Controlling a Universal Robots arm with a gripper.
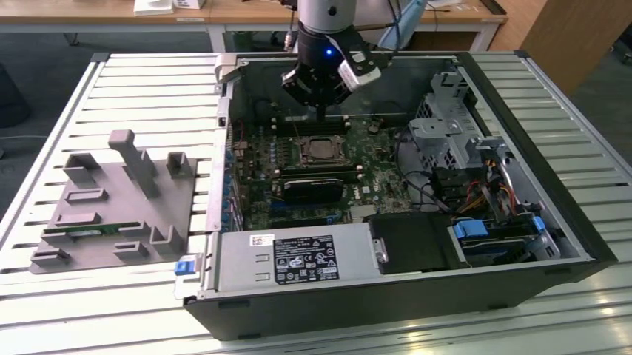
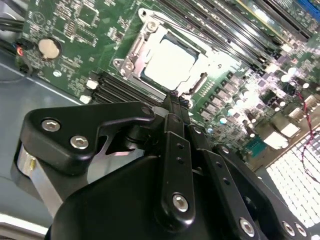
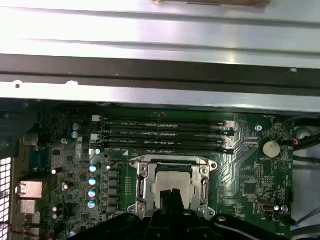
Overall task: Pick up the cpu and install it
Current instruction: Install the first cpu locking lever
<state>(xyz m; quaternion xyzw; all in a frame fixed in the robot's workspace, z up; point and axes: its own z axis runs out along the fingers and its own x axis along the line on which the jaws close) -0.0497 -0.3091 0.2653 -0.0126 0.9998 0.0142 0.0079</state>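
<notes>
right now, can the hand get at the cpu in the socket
Probably yes. The hand hangs close over the cpu, which lies face up in its socket. The case is open on top, and nothing shows between the two.

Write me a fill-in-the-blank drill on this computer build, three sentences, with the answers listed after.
1. The cpu lies seated in the motherboard's ___.
2. The gripper hangs over it, holding ___.
3. The grey fixture stands on the slatted table at the exterior view's ___ of the computer case.

Missing words: socket; nothing; left.
</notes>
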